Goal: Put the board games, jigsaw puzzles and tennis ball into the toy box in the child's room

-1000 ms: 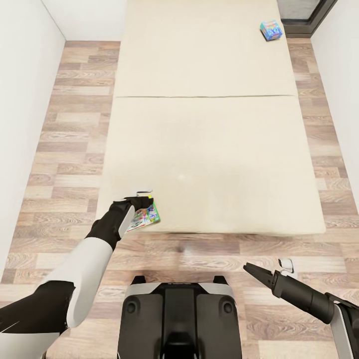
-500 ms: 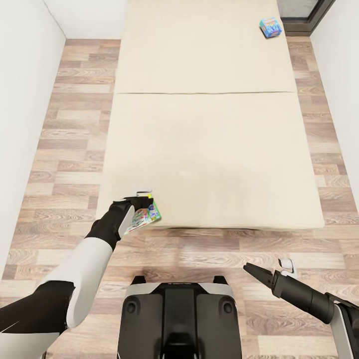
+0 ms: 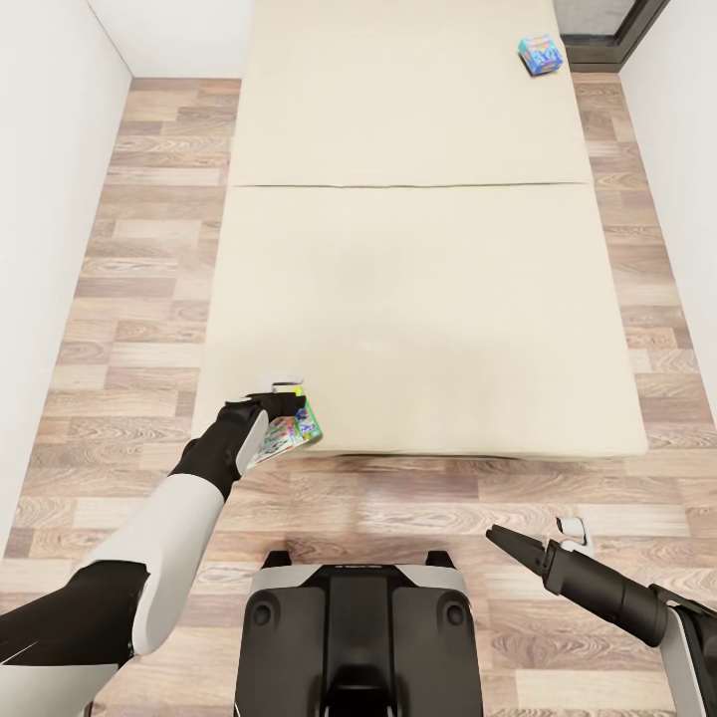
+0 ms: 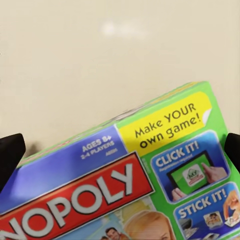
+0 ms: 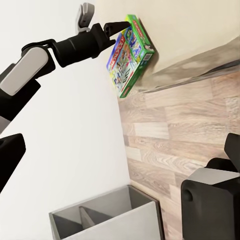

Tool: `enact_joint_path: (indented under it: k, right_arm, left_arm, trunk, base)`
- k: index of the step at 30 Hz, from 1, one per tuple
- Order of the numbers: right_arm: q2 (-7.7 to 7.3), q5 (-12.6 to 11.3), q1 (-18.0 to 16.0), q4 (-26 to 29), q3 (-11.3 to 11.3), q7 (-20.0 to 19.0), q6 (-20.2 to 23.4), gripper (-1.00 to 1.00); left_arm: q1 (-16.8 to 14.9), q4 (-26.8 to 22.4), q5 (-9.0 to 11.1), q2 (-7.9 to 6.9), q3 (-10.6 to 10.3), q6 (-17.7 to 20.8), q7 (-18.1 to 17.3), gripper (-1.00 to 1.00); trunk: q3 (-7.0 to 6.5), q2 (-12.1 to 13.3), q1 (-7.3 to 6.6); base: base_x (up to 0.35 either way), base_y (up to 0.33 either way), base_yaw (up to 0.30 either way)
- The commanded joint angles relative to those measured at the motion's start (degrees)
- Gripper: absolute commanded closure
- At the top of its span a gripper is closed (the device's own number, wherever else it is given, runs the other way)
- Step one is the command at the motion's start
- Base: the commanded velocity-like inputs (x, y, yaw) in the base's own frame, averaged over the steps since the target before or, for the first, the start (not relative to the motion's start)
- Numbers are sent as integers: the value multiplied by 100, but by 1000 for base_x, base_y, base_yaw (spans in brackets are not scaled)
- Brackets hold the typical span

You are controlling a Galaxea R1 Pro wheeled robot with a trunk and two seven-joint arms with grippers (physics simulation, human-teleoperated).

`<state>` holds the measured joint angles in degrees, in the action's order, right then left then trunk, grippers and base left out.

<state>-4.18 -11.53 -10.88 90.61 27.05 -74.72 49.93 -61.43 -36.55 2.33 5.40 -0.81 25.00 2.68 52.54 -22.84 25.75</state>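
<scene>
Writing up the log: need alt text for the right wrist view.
The left gripper is open over the top edge of a green Monopoly board game, tilted off the near corner of the cream bed. Below are wood-plank floor, a grey divided bin and the robot's dark base.

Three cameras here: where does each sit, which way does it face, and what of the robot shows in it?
Head view: high on the robot, looking down over the bed; both arms and the base show.
Left wrist view: on the left arm, facing the green board game; dark fingertips at both edges.
Right wrist view: on the right arm, looking across at the left gripper.
Shared: all three show the green board game.
</scene>
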Motion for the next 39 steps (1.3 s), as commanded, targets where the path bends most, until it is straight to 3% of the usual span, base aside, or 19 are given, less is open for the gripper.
enact_joint_path:
  k: [1,31,39]
  right_arm:
    - [-2,-16,-1,1,2,-7,40,-100]
    - [-2,-11,-1,1,2,-4,36,-100]
    - [0,-8,-1,1,2,8,35,-100]
  left_arm:
    - [0,-9,4,-1,-7,33,31,-100]
    - [0,-139,13,-39,30,41,41,-100]
    - [0,-557,36,-200,90,171,13,-100]
  trunk:
    - [6,-8,4]
    - [6,-8,4]
    - [6,-8,4]
  base:
    - [-7,0,0]
    - [-26,0,0]
    - [0,0,0]
